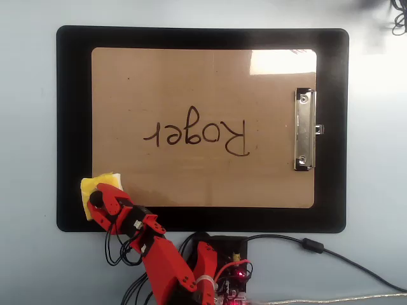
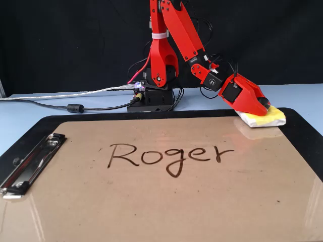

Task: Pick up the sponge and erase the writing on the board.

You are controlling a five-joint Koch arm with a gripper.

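Observation:
The yellow sponge [image 1: 95, 185] with a white underlayer lies at the lower left corner of the tan board [image 1: 203, 82] in the overhead view. In the fixed view the sponge [image 2: 270, 119] is at the board's [image 2: 161, 201] far right corner. My red gripper [image 1: 102, 199] reaches down onto the sponge and covers part of it, and its tip [image 2: 261, 108] touches the sponge's top. Both jaws show, but I cannot tell whether they grip. The dark writing "Roger" [image 1: 196, 136] sits mid-board, apart from the sponge, and also shows in the fixed view [image 2: 170, 156].
A black mat [image 1: 73, 127] frames the board. The silver clip [image 1: 304, 129] is on the board's right short edge in the overhead view and on the left in the fixed view [image 2: 30, 164]. The arm's base [image 2: 154, 96] and cables [image 2: 60, 107] lie beyond the mat.

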